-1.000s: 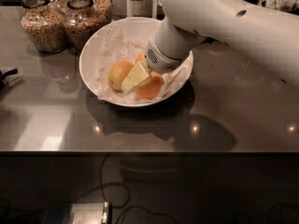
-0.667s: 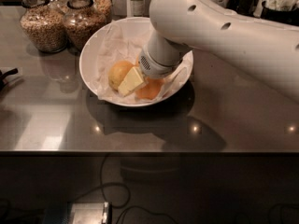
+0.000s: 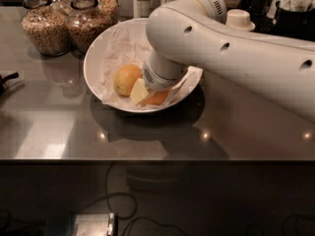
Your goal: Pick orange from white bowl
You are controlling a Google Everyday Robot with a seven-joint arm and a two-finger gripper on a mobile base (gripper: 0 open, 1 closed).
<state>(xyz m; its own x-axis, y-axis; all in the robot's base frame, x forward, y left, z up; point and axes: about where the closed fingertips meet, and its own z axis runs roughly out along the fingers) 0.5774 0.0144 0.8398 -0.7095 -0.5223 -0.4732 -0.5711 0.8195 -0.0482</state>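
Note:
The white bowl (image 3: 98, 53), wide and lined with crumpled white paper, stands on the grey counter left of centre. A deep-orange orange (image 3: 158, 99) lies at the bowl's near side, mostly hidden under my wrist. A paler, yellower orange (image 3: 126, 78) lies to its left. My gripper (image 3: 142, 92) is down inside the bowl, between the two fruits and against the deep-orange one. My big white arm (image 3: 231, 48) reaches in from the right and covers the bowl's right half.
Two glass jars of grain (image 3: 45, 26) (image 3: 89, 19) stand behind the bowl at the back left. An upturned small white cup (image 3: 239, 18) and a dark container (image 3: 295, 16) are at the back right. A black object (image 3: 6, 80) pokes in at the left edge. The counter's front edge (image 3: 157, 160) runs across.
My arm has swung left over the bowl and now covers more of its right side. The gripper stays low in the bowl by the deep-orange orange. The fruits have not moved.

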